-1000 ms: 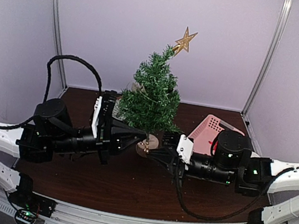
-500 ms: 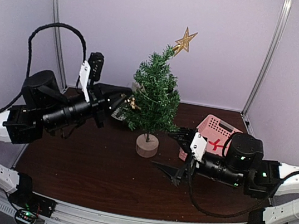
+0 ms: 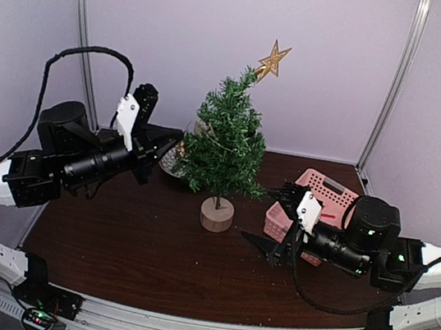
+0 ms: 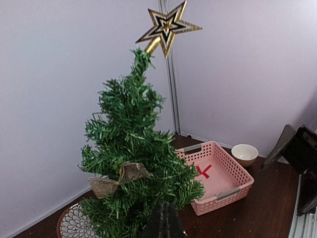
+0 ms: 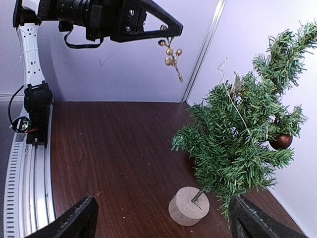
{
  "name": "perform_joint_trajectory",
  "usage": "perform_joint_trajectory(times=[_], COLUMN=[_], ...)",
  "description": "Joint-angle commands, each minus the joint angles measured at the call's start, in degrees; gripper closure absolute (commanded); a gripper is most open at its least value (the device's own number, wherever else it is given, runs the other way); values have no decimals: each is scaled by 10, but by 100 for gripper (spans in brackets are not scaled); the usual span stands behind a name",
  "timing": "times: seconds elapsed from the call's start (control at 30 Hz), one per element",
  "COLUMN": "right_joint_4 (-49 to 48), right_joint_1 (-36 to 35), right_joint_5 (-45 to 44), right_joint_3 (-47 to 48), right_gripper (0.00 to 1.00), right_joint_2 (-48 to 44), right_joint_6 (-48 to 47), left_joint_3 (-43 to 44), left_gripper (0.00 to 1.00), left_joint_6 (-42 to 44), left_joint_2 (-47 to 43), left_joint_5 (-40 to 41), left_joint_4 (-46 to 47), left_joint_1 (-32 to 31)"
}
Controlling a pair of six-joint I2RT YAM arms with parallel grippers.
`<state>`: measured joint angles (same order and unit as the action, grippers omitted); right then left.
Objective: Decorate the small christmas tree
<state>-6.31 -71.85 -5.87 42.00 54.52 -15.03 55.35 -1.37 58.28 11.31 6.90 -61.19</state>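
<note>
**Left hand clamped on a gold bell sprig; right hand with fingers spread wide apart.**

The small christmas tree has dark green bristly needles. It stands upright on its round light wooden stump base at the centre of the top view, on the dark brown wooden surface. The left hand sits raised at centre left, just beside the tree's branches. In the right wrist view the sprig hangs from its fingertips at upper centre, apart from the needles. The right hand is raised at right of centre, in front of the pink plastic basket and near the stump. On the tree are a gold star topper, a burlap bow and a dark red ball. A black-and-white patterned plate lies behind the tree.
</note>
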Motion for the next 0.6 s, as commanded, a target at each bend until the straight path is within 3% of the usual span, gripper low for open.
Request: perform_joint_trajectory(times=[0.0, 0.57], right_joint_4=[4, 15], right_joint_1=[4, 8], right_joint_5=[-11, -7], right_joint_3=[-7, -8], right_gripper=[5, 5], right_joint_2=[-6, -13], right_joint_6=[3, 5], left_joint_3=[-36, -119], left_gripper=[100, 100], left_joint_6=[26, -71], left_joint_2=[21, 117], left_joint_5=[35, 79], left_joint_4=[61, 292], left_joint_1=[0, 57])
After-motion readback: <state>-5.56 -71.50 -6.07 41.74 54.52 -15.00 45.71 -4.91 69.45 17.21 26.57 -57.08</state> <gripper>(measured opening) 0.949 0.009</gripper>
